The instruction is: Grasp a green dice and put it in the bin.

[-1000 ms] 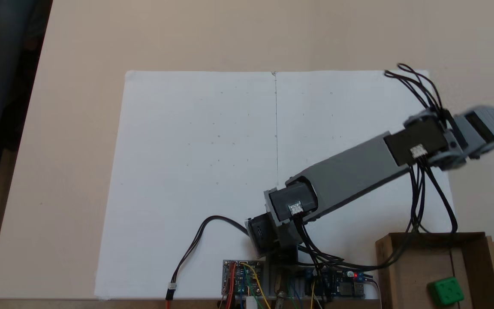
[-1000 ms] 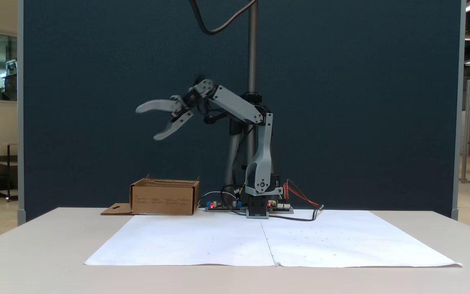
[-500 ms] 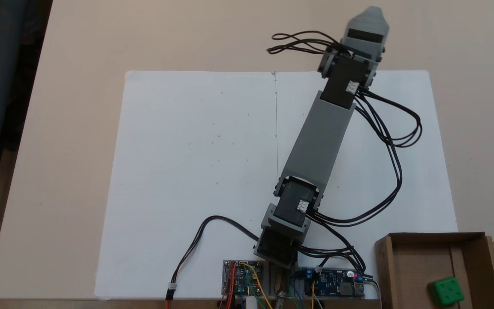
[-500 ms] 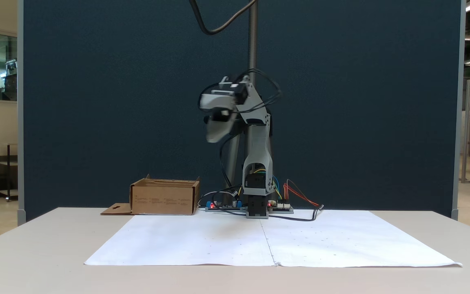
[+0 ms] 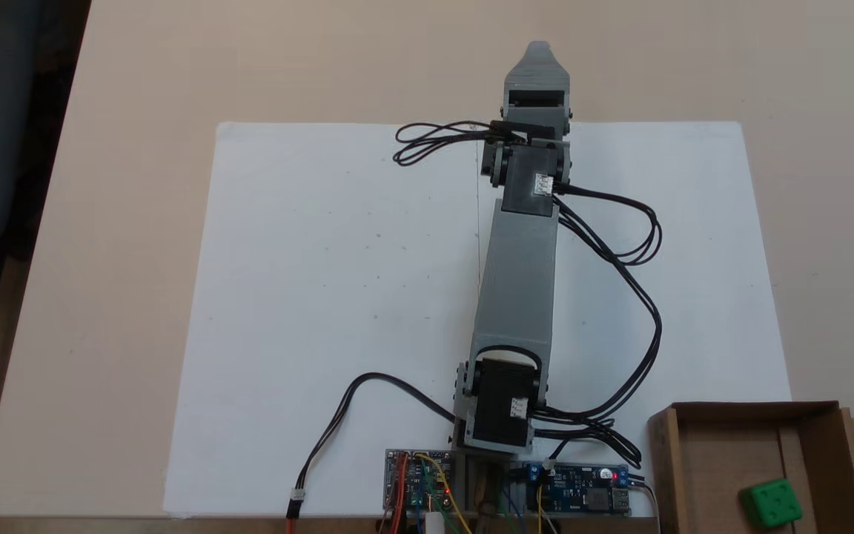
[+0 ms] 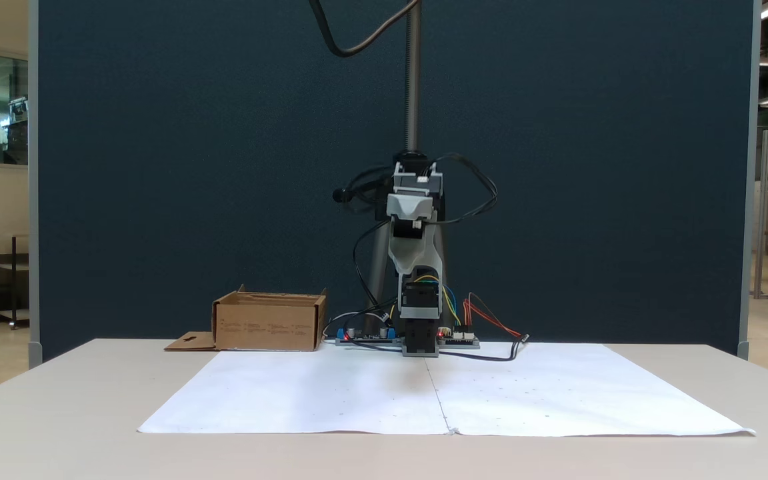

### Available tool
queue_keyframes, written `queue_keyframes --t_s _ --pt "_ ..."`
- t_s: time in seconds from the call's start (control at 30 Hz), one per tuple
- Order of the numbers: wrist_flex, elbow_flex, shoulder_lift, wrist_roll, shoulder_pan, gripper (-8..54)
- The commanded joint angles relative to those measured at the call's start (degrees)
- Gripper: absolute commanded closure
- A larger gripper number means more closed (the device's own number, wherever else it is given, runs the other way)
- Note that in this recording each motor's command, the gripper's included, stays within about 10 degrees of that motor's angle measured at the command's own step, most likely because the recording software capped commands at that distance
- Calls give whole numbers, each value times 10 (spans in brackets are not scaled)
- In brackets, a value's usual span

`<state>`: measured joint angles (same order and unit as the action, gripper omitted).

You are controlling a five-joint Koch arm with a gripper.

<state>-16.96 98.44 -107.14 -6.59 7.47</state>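
We see the small bright green plastic dice (image 5: 770,503) lying on the floor of the shallow brown cardboard bin (image 5: 709,460), near the bottom right corner of a fixed view from above, so we judge the drop done. The grey plastic end effector (image 5: 537,55) points away from the base, over the far edge of the white paper sheet (image 5: 338,297), well apart from the bin. Its jaws lie one behind the other in both fixed views, so we cannot tell whether they are apart or together.

Risk: the black cables (image 5: 642,297) loop close to the bin wall; a swing back that way could snag and shift it.

The top view shows the dice inside; in a fixed view from the front the bin (image 6: 269,325) wall hides it, but arm height above the beige surface (image 6: 57,413) reads clearly.
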Motion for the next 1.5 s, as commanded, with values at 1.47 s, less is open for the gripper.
queue_keyframes --t_s 1.47 --pt "864 639 -286 27 -52 10"
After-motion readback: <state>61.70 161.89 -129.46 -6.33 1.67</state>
